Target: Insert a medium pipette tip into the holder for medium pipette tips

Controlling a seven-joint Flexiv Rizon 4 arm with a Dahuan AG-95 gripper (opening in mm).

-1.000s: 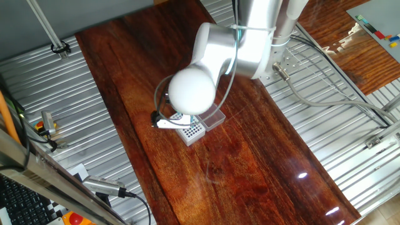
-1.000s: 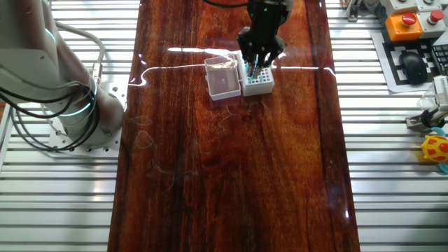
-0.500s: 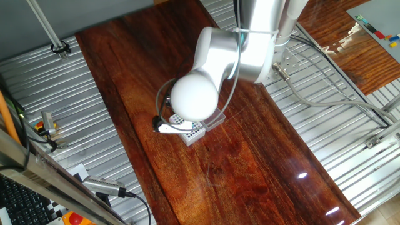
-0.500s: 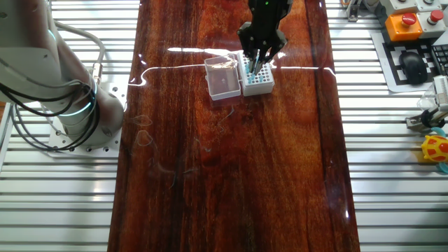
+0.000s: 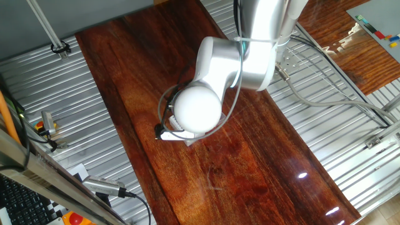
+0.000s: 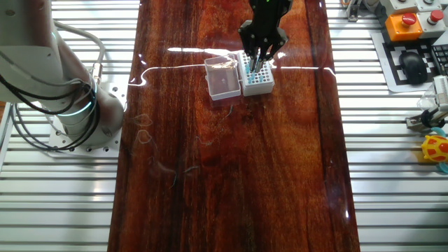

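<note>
The holder [image 6: 257, 82] is a small white square box with a grid of holes and teal-blue tips, standing on the dark wooden table. Its clear lid [image 6: 222, 78] lies open to its left. My gripper [image 6: 257, 65] hangs point-down just over the far part of the box's grid, its fingers close together. A thin sliver, the medium pipette tip [image 6: 255, 66], seems to hang between the fingertips, but it is too small to be sure. In the one fixed view the arm's round white joint [image 5: 197, 110] hides the box and the gripper.
The arm's base [image 6: 70, 105] stands on the ribbed metal bench left of the wooden table [image 6: 231, 175]. A keyboard, a mouse and an orange button box [image 6: 409, 24] lie at the right. Cables run along the bench edges.
The gripper has shifted a little toward the far side of the box's grid. In the one fixed view the arm's round joint has moved over the box and now covers it.
</note>
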